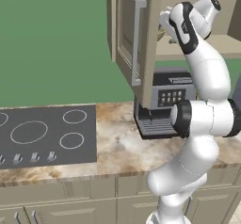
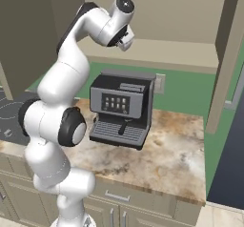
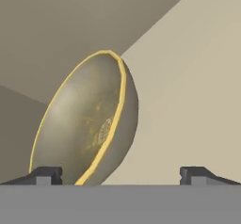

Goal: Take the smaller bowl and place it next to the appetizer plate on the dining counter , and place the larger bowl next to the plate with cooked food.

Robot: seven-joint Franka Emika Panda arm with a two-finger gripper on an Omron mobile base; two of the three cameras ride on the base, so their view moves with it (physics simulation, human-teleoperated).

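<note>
A black coffee machine (image 2: 121, 108) is standing on the marbled bench (image 2: 176, 149), under an open wall cabinet (image 1: 141, 39); a cooktop (image 1: 44, 133) is lying to its left.

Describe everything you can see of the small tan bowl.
The bowl is round, smooth and tan, with a thin yellow rim and faint speckles inside. In the hand view it looks tipped, its hollow facing left, against plain beige cabinet surfaces. The open gripper is just short of it, one fingertip near its rim, apparently not touching.

Arm raised high, end effector (image 3: 120, 176) with its fingertips spread wide
</note>
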